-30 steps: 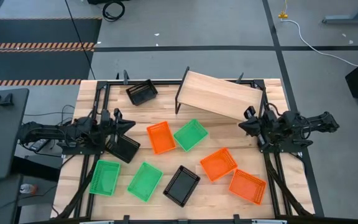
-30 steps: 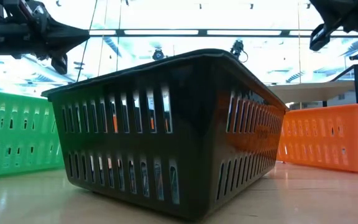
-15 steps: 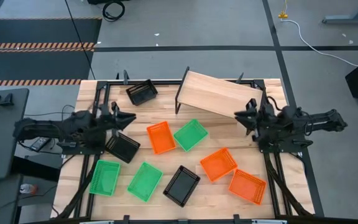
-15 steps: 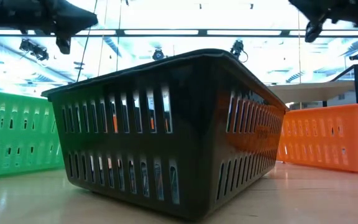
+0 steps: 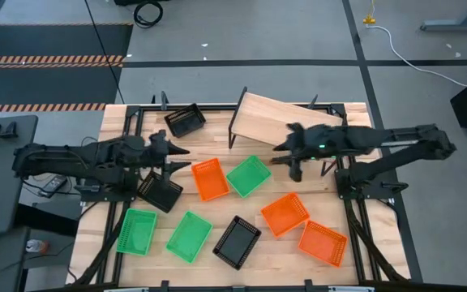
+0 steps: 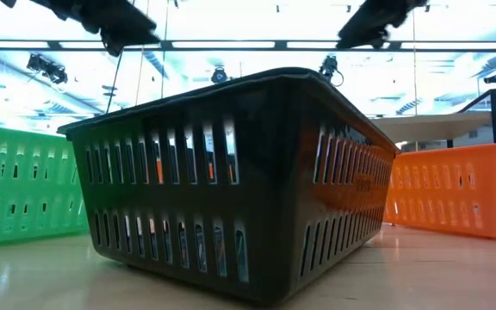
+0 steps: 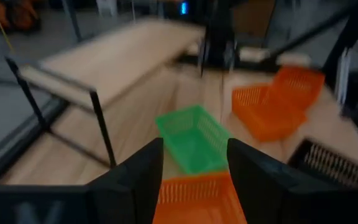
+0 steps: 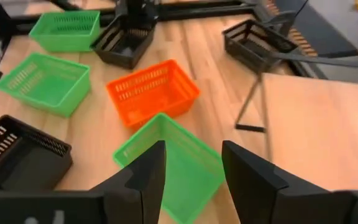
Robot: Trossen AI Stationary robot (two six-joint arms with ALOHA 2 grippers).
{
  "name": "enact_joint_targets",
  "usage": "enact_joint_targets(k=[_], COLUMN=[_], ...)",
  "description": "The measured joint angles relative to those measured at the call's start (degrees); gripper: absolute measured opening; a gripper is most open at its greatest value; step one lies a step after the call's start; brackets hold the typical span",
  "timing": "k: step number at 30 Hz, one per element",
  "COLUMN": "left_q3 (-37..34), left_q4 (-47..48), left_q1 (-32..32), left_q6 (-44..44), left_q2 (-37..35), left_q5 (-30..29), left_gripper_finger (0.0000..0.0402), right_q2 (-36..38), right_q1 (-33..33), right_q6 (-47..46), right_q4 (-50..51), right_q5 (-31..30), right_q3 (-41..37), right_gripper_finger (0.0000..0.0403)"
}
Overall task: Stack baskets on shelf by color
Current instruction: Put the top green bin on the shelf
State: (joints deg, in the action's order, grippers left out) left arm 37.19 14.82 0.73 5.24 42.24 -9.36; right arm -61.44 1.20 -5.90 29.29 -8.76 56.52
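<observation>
We see our left gripper (image 5: 183, 159) out over the worktop (image 5: 120, 138), beside the orange basket (image 5: 210, 178) near the middle, its jaws about half open and empty. Our right gripper (image 5: 284, 156) reaches in from the other side, above the near edge of the shelf (image 5: 278, 122) and the green basket (image 5: 249, 175) next to that orange one; its jaws stand apart too, holding nothing. The shelf sits askew at the far side of the worktop, bare. None of the nine baskets is stacked: one black basket (image 5: 185, 121) lies at the far left beside the shelf, another (image 5: 161, 193) under our left arm, a third (image 5: 237, 241) at the near edge; two green and two orange lie scattered along the near side.
</observation>
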Motion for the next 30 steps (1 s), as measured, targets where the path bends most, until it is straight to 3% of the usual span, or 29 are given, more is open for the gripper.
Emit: enact_joint_targets(k=[6, 14, 20, 30], left_q3=[1.18, 1.18, 1.18, 1.18], left_q4=[7.57, 7.85, 6.59, 6.46], left_q1=[-0.76, -3.68, -3.87, -3.87], left_q6=[0.31, 0.08, 0.04, 0.04], left_q2=[4.36, 6.62, 6.67, 6.67], left_q5=[2.2, 2.61, 2.6, 2.6], left_gripper_finger=[0.019, 0.0189, 0.0183, 0.0179], right_q2=[-12.77, -26.14, -32.88, -38.52], right_q1=[4.17, 7.52, 8.12, 8.08], right_q6=[4.47, 6.13, 8.29, 11.26], right_q4=[2.04, 6.45, 7.25, 5.08], right_q5=[-0.4, 1.54, 5.34, 3.24], right_q3=[7.6, 9.93, 9.93, 9.93], right_gripper_finger=[0.0165, 0.0165, 0.0163, 0.016])
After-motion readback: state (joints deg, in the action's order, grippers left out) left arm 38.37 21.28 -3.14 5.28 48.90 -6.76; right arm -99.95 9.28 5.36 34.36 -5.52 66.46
